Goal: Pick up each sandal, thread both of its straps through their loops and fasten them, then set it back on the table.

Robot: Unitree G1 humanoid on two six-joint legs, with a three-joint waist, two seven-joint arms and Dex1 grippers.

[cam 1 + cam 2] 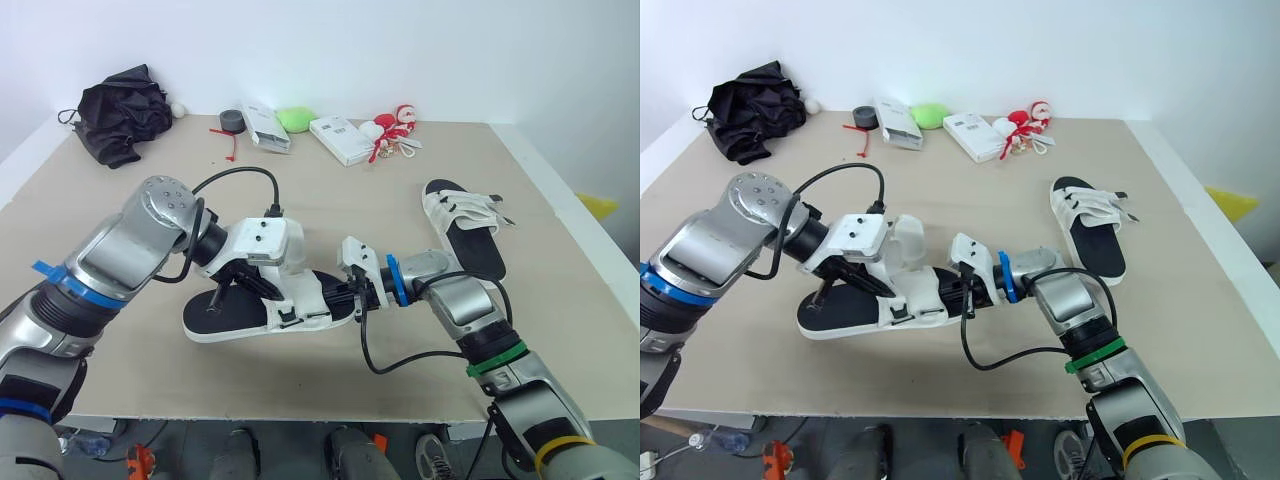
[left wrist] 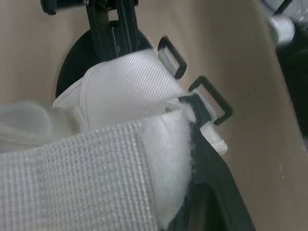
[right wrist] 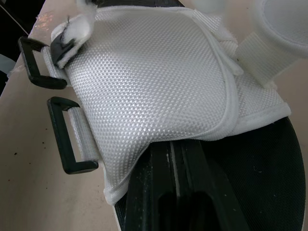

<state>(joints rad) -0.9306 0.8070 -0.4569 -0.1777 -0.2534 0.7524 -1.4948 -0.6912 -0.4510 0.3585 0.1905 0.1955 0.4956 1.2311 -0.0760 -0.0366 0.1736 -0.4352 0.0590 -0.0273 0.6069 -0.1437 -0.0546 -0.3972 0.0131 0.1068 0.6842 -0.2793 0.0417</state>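
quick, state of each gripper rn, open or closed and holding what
left gripper: closed on a loose white strap
right gripper: closed on the side of the sandal

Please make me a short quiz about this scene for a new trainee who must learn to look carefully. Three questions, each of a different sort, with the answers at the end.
1. True or false: the far sandal lies on the robot's left side of the table.
2. Multiple choice: how many black loops does the right wrist view show on the near sandal? A) one B) two C) four
3. Short answer: what lies at the far left corner of the table?

Key
1. False. It lies on the robot's right side.
2. B.
3. A black cloth bundle.
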